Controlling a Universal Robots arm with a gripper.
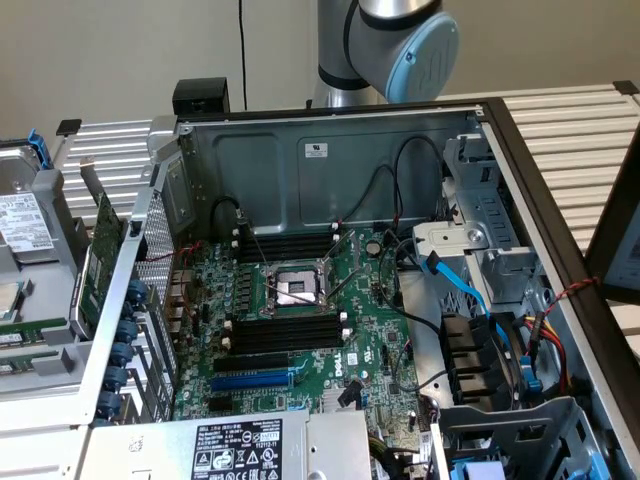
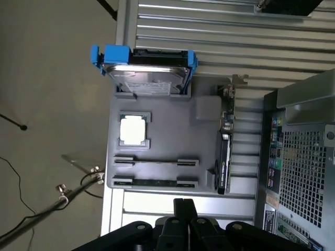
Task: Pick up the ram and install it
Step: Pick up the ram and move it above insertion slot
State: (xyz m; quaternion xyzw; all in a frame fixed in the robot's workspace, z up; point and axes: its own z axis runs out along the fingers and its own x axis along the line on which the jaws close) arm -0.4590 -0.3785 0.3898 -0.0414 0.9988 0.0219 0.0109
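Ram (image 2: 156, 183) standing on edge in the cradle of the grey parts tray (image 2: 167, 138) closest to the gripper (image 2: 184, 205), clipped at both ends, probably to keep it upright and offer its long top edge to a pinch from above. Next cradle (image 2: 156, 161) just beyond and parallel, with a thin dark line between its clips; contents not clear. Farther on, CPU (image 2: 132, 129) lying flat in a square recess, then hard drive (image 2: 149, 78) in a blue caddy (image 2: 104, 54) at the tray's far end. Expansion card (image 2: 226, 141) upright along the tray edge facing the computer case (image 2: 303, 157). In the exterior view, case lying open side up, likely for access from above, with motherboard (image 1: 365, 300) exposed and long black memory slots (image 1: 285, 330) on either side of the processor socket (image 1: 290, 290), seemingly vacant. Gripper fingers pressed together, pinching nothing, hovering over the slatted table (image 2: 220, 26) just short of the tray, nearest to the ram.
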